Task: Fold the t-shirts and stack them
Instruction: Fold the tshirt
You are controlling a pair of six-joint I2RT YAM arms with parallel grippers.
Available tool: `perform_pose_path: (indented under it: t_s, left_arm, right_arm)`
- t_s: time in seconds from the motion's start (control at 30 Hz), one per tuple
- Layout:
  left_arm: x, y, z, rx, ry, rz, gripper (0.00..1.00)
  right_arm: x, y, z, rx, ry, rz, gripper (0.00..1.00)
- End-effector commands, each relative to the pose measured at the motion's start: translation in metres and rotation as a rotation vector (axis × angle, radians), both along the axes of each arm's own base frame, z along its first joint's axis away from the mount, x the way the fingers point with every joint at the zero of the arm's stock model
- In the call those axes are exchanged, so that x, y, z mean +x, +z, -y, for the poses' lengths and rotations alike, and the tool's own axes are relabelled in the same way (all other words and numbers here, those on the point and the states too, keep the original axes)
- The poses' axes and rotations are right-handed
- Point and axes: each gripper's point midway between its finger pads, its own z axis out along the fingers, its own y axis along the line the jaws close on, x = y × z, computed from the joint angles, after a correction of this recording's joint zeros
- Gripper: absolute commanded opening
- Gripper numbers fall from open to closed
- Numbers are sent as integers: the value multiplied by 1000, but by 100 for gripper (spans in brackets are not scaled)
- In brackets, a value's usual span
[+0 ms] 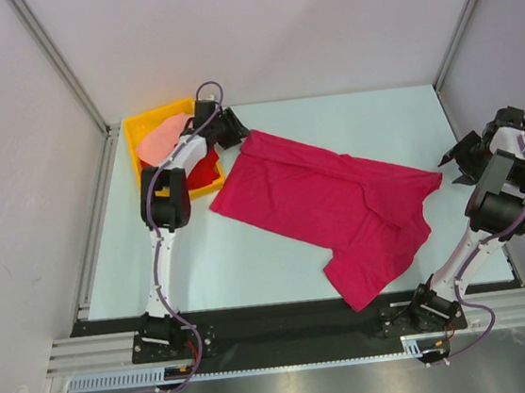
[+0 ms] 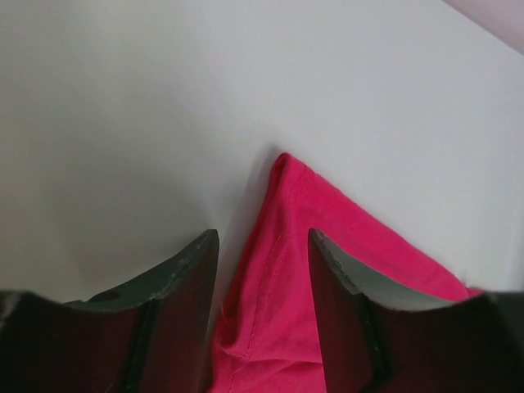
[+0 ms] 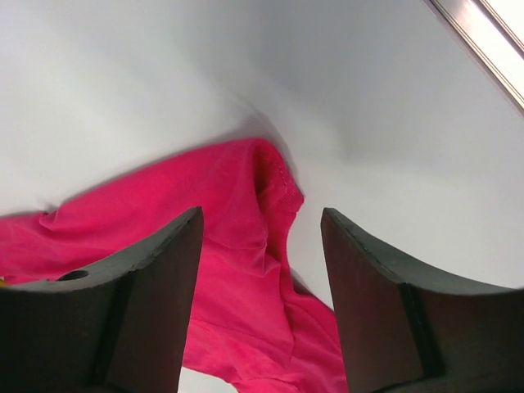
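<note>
Found magenta shirt [image 1: 331, 212] spread open on worktop [image 1: 280, 270], laid diagonally from far left to right, a broad flap reaching toward the near edge. Noted wrinkles and a crease across its right half. Placed left end effector [image 1: 234, 133] at the shirt's far-left corner, just beside yellow bin [image 1: 149, 119]. Saw, from left wrist view, fingers [image 2: 176, 278] parted with a clear gap, the cloth corner lying on the worktop between and below them, pinched by neither. Placed right end effector [image 1: 458, 160] just beside the shirt's right-hand corner, near the worktop's right edge. Saw, from right wrist view, fingers [image 3: 155, 270] spread wide above that corner, gripping nothing, cloth a little rumpled beneath. Recorded both end effectors as open and empty. Found salmon shirt [image 1: 163, 139] bunched in the bin's far part, partly hidden by left arm [image 1: 169, 193]. Found red shirt [image 1: 205, 170] in the bin's near right part, only a patch showing past the arm. Could not tell whether either binned shirt was folded.
</note>
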Motion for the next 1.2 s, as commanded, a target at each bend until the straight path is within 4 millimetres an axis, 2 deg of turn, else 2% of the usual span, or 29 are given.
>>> perform_pose_path:
  t_s: [0.0, 0.1, 0.13, 0.17, 0.27, 0.47, 0.7, 0.77, 0.8, 0.87, 0.9, 0.93, 0.97, 1.0, 1.03, 1.13, 1.17]
  left_arm:
    - [-8, 52, 15, 34, -84, 74, 55]
    - [-10, 52, 24, 97, -125, 112, 63]
    - [-9, 45, 26, 121, -131, 117, 68]
    - [-4, 49, 27, 121, -145, 141, 69]
    - [3, 35, 24, 125, -146, 140, 70]
    - [4, 16, 33, 66, -134, 105, 66]
    - [1, -3, 26, 88, -108, 55, 59]
    - [4, -1, 27, 67, -102, 54, 51]
    - [6, -3, 27, 35, -98, 47, 44]
    - [8, -3, 27, 6, -84, 42, 35]
    - [10, -4, 25, -18, -67, 33, 29]
    - [10, -6, 27, -36, -67, 25, 18]
    - [11, -7, 26, -51, -60, 21, 13]
    - [16, -2, 26, -77, -44, 32, 4]
    - [18, -3, 26, -89, -40, 37, 1]
    - [31, 9, 23, -126, 2, 80, 0]
    - [38, 17, 22, -138, 17, 113, 0]
  right_arm:
    - [1, -5, 4, 42, -19, 25, 66]
    - [5, -14, 3, 53, 0, 30, 66]
    - [6, -20, 2, 66, 6, 27, 65]
    - [8, -23, 1, 75, 13, 30, 64]
    - [10, -31, -1, 98, 27, 29, 60]
    - [9, -37, -6, 108, 54, 21, 56]
    - [19, -42, -13, 122, 73, 43, 50]
    - [23, -44, -15, 127, 72, 47, 47]
    - [25, -43, -15, 127, 71, 52, 40]
    - [29, -42, -14, 116, 63, 56, 34]
    - [31, -42, -14, 110, 58, 56, 26]
    - [34, -41, -11, 93, 51, 62, 21]
    - [37, -39, -10, 88, 40, 66, 16]
    - [40, -39, -9, 78, 39, 71, 4]
    - [46, -35, -3, 50, 30, 79, 0]
    - [60, -27, 11, -13, -13, 109, 0]
    - [71, -23, 18, -38, -22, 143, 0]
